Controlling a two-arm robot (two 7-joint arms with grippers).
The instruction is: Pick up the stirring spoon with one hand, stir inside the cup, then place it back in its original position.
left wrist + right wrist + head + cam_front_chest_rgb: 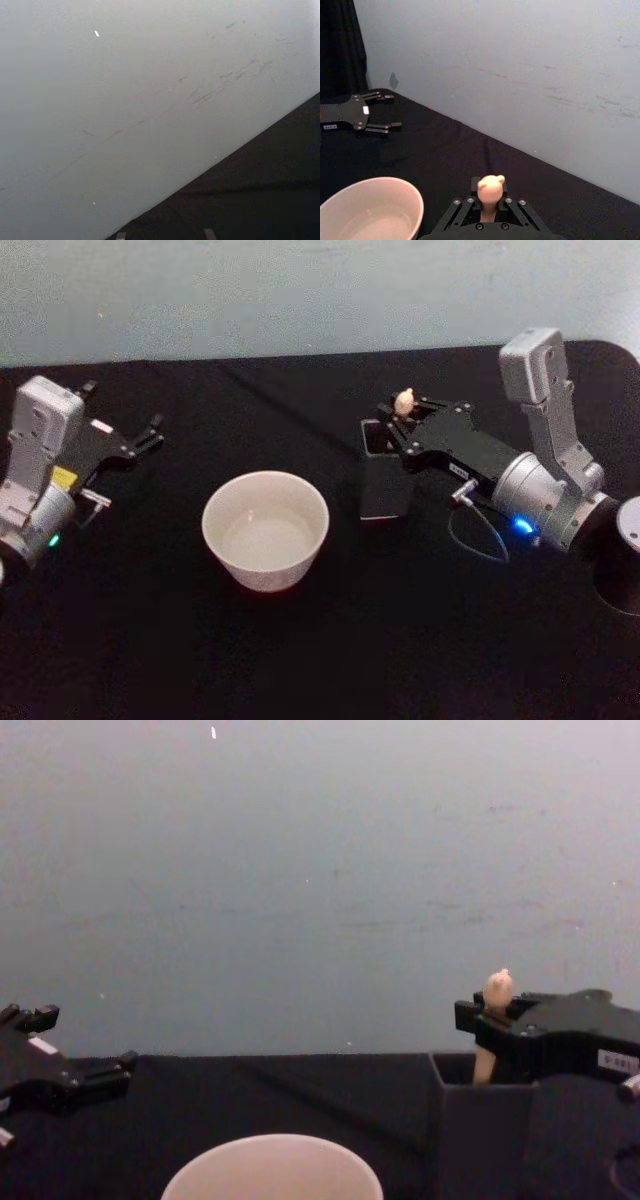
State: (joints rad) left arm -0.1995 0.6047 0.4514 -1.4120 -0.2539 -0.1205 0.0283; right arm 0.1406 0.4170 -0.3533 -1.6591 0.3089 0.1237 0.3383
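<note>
The stirring spoon stands upright in a dark square holder point(385, 490), its beige knob point(405, 400) poking out above the top. My right gripper point(395, 422) reaches in from the right and is shut on the handle just under the knob point(490, 186). In the chest view the handle point(486, 1060) drops into the holder point(485, 1140) below the right gripper point(492, 1020). The pale cup point(215, 515) sits left of the holder and looks empty; its rim point(395, 182) shows near the right gripper point(487, 202). My left gripper point(122, 410) rests open at the far left.
A black cloth covers the table point(330, 660), with a pale wall point(300, 290) close behind it. A dark round object point(622, 570) sits at the right edge, and a thin cable point(480, 540) loops under the right wrist. The idle left gripper point(387, 112) lies beyond the cup.
</note>
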